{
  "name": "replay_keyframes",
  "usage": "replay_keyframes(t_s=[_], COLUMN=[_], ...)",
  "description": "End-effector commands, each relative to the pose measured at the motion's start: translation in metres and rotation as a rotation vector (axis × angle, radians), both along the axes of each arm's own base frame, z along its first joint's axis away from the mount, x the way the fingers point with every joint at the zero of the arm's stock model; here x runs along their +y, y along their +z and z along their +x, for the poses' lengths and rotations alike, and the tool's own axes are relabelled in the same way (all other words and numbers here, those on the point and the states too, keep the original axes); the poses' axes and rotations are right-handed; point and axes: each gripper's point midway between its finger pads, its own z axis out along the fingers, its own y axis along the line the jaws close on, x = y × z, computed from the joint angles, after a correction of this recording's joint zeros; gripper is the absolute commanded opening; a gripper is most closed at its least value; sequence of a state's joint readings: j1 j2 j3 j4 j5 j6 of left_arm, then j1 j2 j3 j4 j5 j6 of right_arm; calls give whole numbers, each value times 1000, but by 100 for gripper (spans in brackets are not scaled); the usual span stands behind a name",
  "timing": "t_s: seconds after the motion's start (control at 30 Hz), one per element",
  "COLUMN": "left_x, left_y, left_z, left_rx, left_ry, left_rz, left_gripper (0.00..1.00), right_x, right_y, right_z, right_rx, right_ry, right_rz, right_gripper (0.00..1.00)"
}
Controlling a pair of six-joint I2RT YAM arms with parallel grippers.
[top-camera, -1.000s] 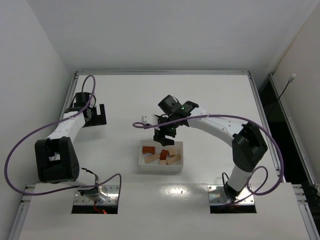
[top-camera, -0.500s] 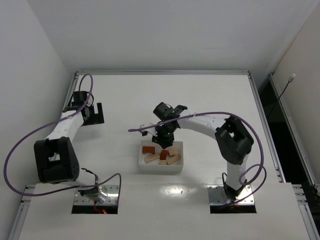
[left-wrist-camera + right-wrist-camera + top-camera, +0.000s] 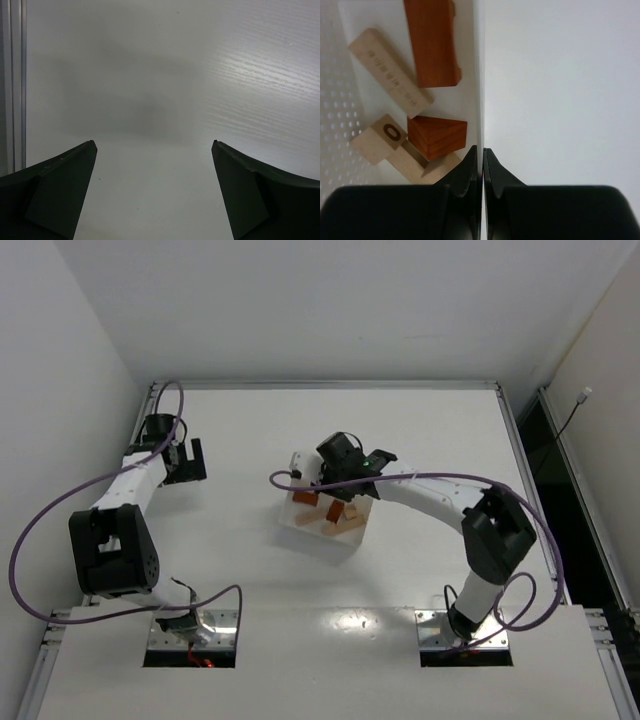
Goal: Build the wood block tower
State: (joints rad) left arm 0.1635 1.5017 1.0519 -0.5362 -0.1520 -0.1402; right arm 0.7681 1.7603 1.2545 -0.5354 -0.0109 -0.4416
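Note:
The wood blocks lie loose in a white tray point(image 3: 326, 539): a reddish-brown block point(image 3: 432, 42), a tan bar point(image 3: 390, 72), a reddish-brown wedge point(image 3: 437, 136) and a tan cube point(image 3: 380, 140) marked with a dark ring. My right gripper point(image 3: 481, 148) is shut on the tray's thin side wall point(image 3: 480, 75), one finger inside and one outside. From above, the right gripper point(image 3: 345, 486) holds the tray skewed at the table's middle, with blocks point(image 3: 334, 513) showing inside. My left gripper point(image 3: 186, 462) hangs open over bare table at far left. No tower is in view.
A metal rail point(image 3: 15, 85) runs along the table's left edge beside the left gripper point(image 3: 154, 145). White walls enclose the table on the far and left sides. Purple cables loop from both arms.
The right gripper shut on the tray's wall. The tray, square to the table before, now sits turned and shifted toward the far side. The left gripper edged slightly farther away.

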Motion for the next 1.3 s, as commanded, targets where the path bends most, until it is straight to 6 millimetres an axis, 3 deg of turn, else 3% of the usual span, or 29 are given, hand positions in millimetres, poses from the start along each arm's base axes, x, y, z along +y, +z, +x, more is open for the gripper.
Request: replay_keyframes(t_s=[0.0,0.03,0.1,0.13,0.17,0.23,0.27,0.3,0.37,0.4,0.47,0.5,0.53,0.57,0.63,0.67,0.77,0.9,1.03,1.1,1.13,1.2,1.27], left_x=[10,12,19,22,22,20,19,20,25,27,36,36,39,39,42,42,45,42,40,38,38,34,34], left_y=[16,20,24,29,38,41,35,40,43,44,47,47,47,47,47,47,43,38,38,34,34,34,37], left_z=[9,11,9,11,14,12,8,11,10,9,6,6,5,5,4,4,-3,-7,-6,-8,-8,-3,-3], left_rx=[-32,-43,-52,-61,-87,-72,-41,-51,-49,-48,-56,-56,-55,-55,-55,-55,-44,-34,-39,-31,-34,-39,-40], left_ry=[62,77,110,117,118,101,100,93,122,127,154,154,163,163,172,172,182,177,178,173,181,168,168], left_rz=[18,21,53,65,68,59,55,61,84,92,94,94,94,94,94,94,93,84,71,62,56,36,37], left_gripper=[100,100,100,100,100,100,100,100,100,100,100,100,100,100,100,100,100,100,100,100,100,100,100], right_x=[-15,-15,-32,-30,-40,-43,-46,-42,-42,-36,-36,-35,-32,-34,-29,-28,-21,-12,-11,-1,-1,0,0], right_y=[101,119,136,148,149,155,173,158,164,149,150,161,148,150,165,154,165,192,246,257,245,245,232], right_z=[78,88,101,109,109,113,119,116,115,115,112,107,106,104,91,90,83,75,66,53,49,41,33], right_rx=[-478,-562,-693,-776,-849,-947,-1047,-1072,-1186,-1206,-1294,-1367,-1388,-1423,-1539,-1558,-1603,-1657,-1742,-1767,-1766,-1775,-1766], right_ry=[-336,-366,-387,-404,-394,-389,-447,-417,-406,-372,-339,-384,-349,-362,-379,-362,-369,-353,-410,-380,-317,-272,-199], right_rz=[106,142,55,65,-46,-104,-71,-119,-173,-205,-276,-221,-302,-308,-287,-311,-291,-269,-227,-189,-214,-218,-238], right_gripper=[0,0,0,0,0,0,0,0,0,0,0,0,0,0,0,0,0,0,0,0,0,0,0])
